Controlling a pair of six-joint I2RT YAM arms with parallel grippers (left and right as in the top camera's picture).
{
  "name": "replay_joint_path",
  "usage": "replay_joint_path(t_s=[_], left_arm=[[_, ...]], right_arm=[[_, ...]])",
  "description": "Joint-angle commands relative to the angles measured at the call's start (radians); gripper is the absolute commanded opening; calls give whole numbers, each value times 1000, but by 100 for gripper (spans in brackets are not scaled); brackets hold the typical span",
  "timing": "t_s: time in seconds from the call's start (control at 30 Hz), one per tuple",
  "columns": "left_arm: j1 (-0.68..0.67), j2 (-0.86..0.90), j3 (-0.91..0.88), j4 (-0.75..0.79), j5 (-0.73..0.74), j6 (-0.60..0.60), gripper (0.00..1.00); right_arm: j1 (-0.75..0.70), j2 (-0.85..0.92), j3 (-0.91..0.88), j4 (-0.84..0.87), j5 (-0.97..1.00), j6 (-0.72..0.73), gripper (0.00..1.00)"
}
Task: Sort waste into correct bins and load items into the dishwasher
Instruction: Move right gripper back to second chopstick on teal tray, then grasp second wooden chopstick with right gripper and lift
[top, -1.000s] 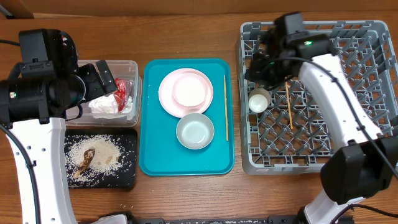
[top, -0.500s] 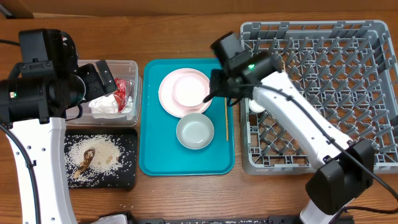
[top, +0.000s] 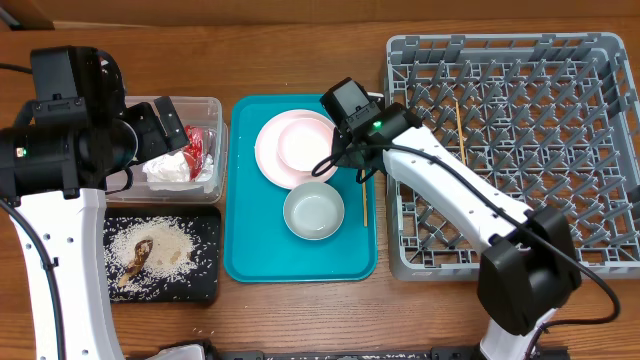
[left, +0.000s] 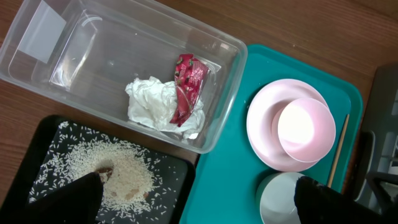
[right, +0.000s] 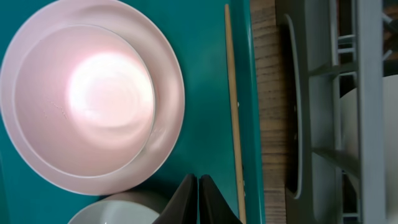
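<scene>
Tableware sits on a wooden tabletop (top: 300, 320) between two robot arms. The right tool (right: 198, 190) is clenched with nothing between its fingers. It hangs over the teal tray (top: 250, 250), its tips in the gap between the plate (top: 270, 150) and a chopstick (top: 364, 205), just above the rim of the grey-green bowl (top: 313, 212). Whether the tips touch the tray cannot be told.

The pink bowl (top: 305, 145) rests upright on the plate, set toward its right side. The grey-green bowl stands just in front of them on the same tray. The chopstick lies along the tray's right edge, parallel to it.

The rack (top: 600, 60) stands to the right of the teal tray, close beside it. A second chopstick (top: 461, 130) lies among its pegs near the left side. In the right wrist view, the cup (right: 376, 143) shows pale through the rack's bars; overhead, the right arm hides it.

The left tool (left: 198, 183) is released, jaws wide apart and holding nothing, above the near end of the tub (top: 215, 105). The napkin (left: 152, 102) and the wrapper (left: 186, 87) lie together inside the tub, the wrapper partly on the napkin. The black tray (top: 205, 285) sits just in front of the tub, carrying the rice (top: 165, 245) and the scraps (top: 137, 255).
</scene>
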Motion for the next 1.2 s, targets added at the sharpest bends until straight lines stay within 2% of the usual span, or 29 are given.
replay_joint_path(t_s=[0.0,0.37,0.6,0.73,1.17], left_arm=[[4,4,10,1,-7,3,100],[4,4,10,1,-7,3,100],[4,4,10,1,-7,3,100],[4,4,10,1,-7,3,100],[4,4,10,1,-7,3,100]], right_arm=[[0,48,-7,8,29,-7,6],[0,171,-7,16,51,-56,15],[0,183,-7,27,52,-60,21],[0,185,-7,37,54,-116,25],[-1,190,-53,81,95,-123,25]])
